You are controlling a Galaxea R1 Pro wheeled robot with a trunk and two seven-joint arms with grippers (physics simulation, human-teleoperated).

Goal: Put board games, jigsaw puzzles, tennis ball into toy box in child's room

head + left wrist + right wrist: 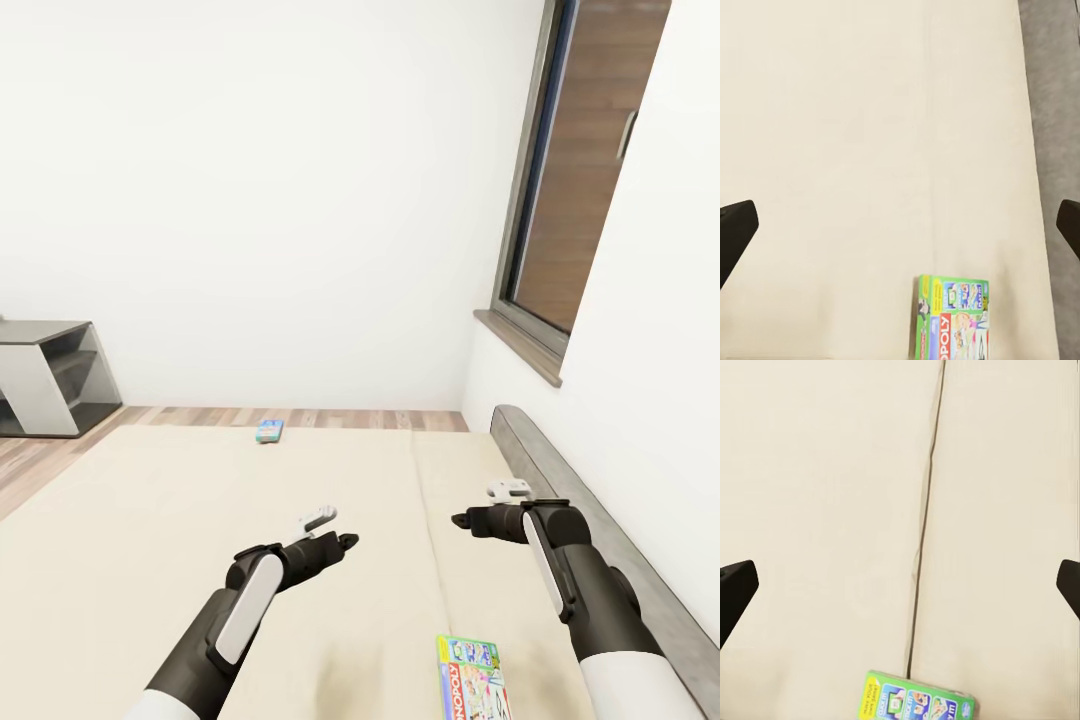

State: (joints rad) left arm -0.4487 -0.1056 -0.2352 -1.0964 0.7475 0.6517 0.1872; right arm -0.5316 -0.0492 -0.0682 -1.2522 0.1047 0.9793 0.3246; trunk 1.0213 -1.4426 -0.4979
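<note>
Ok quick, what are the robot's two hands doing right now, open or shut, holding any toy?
Left gripper: open, holding nothing, over the bed.
Right gripper: open, holding nothing, over the bed too.

Each arm has a black forearm bearing a long white oval panel, white upper sleeves, and a small white fitting near the black left gripper point(345, 541) and right gripper point(460, 520).

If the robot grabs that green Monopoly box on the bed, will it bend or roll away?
The green Monopoly box looks like a flat, stiff carton, so it probably won't bend. Flat-sided, it shouldn't roll. Lying flat on the soft bed, its thin edge may be awkward to pinch.
</note>
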